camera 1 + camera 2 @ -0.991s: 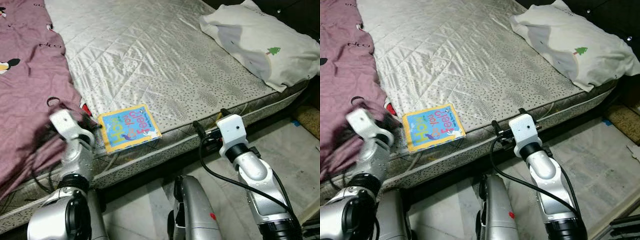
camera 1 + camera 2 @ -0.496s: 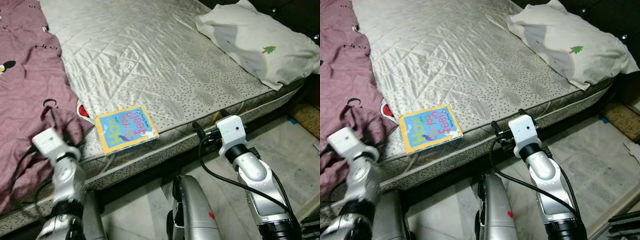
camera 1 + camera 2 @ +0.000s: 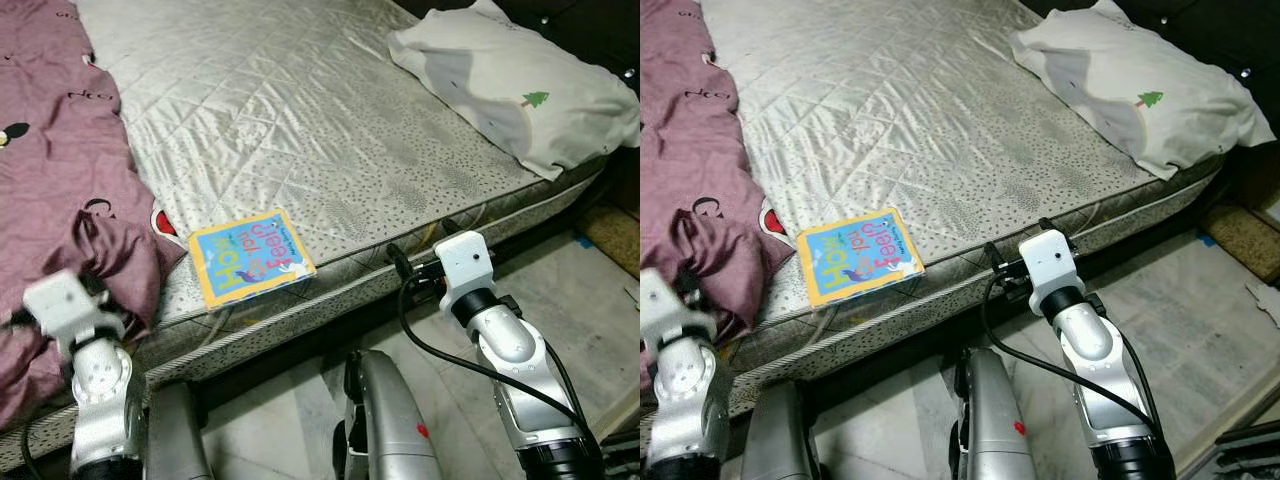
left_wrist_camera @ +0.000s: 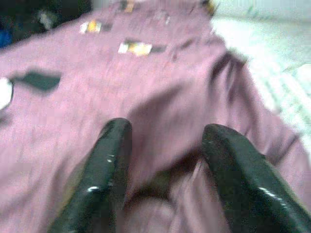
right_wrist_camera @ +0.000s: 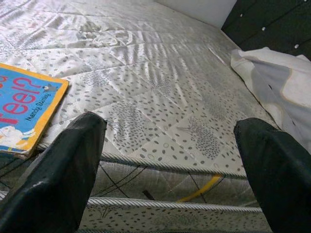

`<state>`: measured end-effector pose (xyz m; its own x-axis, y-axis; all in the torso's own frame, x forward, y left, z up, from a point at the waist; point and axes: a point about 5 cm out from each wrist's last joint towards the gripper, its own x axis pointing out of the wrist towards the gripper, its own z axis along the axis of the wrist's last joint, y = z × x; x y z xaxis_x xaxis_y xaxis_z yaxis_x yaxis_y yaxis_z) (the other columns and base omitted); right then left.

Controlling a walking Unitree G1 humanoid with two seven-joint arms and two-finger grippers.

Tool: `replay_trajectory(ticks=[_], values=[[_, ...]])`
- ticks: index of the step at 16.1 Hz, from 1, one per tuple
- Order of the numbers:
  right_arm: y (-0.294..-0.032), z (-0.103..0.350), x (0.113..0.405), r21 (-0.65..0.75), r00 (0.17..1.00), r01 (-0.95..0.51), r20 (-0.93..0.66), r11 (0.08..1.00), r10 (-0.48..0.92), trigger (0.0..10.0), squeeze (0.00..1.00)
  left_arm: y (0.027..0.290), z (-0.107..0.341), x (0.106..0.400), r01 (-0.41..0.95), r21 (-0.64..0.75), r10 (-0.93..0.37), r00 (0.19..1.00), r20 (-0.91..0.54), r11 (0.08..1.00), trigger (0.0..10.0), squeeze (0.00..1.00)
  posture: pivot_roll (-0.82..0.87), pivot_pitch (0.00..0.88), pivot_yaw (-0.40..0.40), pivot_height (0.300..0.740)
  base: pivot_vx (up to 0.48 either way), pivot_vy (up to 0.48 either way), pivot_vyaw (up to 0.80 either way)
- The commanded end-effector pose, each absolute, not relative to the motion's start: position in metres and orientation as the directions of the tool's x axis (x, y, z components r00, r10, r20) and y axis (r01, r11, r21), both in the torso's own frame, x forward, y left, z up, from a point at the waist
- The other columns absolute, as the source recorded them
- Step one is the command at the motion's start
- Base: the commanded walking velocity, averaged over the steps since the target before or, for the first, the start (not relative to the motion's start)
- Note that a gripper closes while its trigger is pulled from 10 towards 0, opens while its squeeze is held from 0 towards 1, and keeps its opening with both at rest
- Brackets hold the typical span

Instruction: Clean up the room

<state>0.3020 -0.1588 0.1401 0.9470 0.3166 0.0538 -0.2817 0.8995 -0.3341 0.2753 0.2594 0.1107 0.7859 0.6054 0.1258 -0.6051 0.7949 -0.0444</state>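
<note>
A children's board book [image 3: 250,258] lies flat on my mattress [image 3: 300,120], cover up, right at the near edge, just beside the maroon blanket [image 3: 60,190]. Its cover is blue with a yellow border and big coloured letters, turned askew to the edge. The blanket is rumpled, printed with small cartoon figures, heaped over the mattress's left side and spilling over the edge. A white pillow [image 3: 510,85] with a small green tree sits at the far right corner

Head stereo pair looks forward and down over mattress [image 3: 300,120] edge; both eyes share book [image 3: 250,258], pillow [image 3: 1130,85], purple blanket [image 3: 50,190]. Left wrist camera close on blanket. Right wrist camera low at mattress edge, shares book.
</note>
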Motion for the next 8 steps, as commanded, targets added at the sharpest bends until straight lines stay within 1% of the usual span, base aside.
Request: replay_trajectory(ticks=[1, 2, 5, 6, 7, 8], values=[[-0.163, 0.14, 0.303, -0.333, 0.951, -0.271, 0.054, 0.903, 0.305, 10.0, 0.0, 0.253, 0.129, 0.283, -0.573, -0.017, 0.565, 0.801, 0.196, 0.819, 10.0, 1.0, -0.11, 0.123, -0.073, 0.515, 0.0, 0.0, 0.0], [-0.163, 0.141, 0.305, -0.334, 0.951, -0.268, 0.06, 0.904, 0.304, 10.0, 0.0, 0.245, 0.144, 0.292, -0.523, 0.002, 0.507, 0.826, 0.248, 0.852, 10.0, 1.0, -0.11, 0.117, -0.073, 0.515, 0.0, 0.0, 0.0], [-0.162, 0.142, 0.307, -0.334, 0.951, -0.264, 0.066, 0.905, 0.302, 10.0, 0.0, 0.23, 0.155, 0.311, -0.397, 0.019, 0.378, 0.887, 0.264, 0.918, 10.0, 1.0, -0.11, 0.111, -0.071, 0.515, 0.0, 0.0, 0.0], [-0.161, 0.142, 0.307, -0.333, 0.951, -0.264, 0.068, 0.905, 0.302, 10.0, 0.0, 0.223, 0.152, 0.32, -0.331, 0.003, 0.322, 0.921, 0.221, 0.944, 10.0, 1.0, -0.11, 0.109, -0.071, 0.515, 0.0, 0.0, 0.0], [-0.159, 0.142, 0.307, -0.333, 0.95, -0.265, 0.071, 0.905, 0.304, 10.0, 0.0, 0.216, 0.141, 0.332, -0.267, -0.015, 0.266, 0.956, 0.122, 0.964, 10.0, 1.0, -0.11, 0.105, -0.07, 0.515, 0.0, 0.0, 0.0], [-0.159, 0.142, 0.307, -0.333, 0.95, -0.265, 0.072, 0.905, 0.304, 10.0, 0.0, 0.214, 0.136, 0.335, -0.257, -0.022, 0.258, 0.962, 0.085, 0.966, 10.0, 1.0, -0.11, 0.105, -0.07, 0.515, 0.0, 0.0, 0.0]])
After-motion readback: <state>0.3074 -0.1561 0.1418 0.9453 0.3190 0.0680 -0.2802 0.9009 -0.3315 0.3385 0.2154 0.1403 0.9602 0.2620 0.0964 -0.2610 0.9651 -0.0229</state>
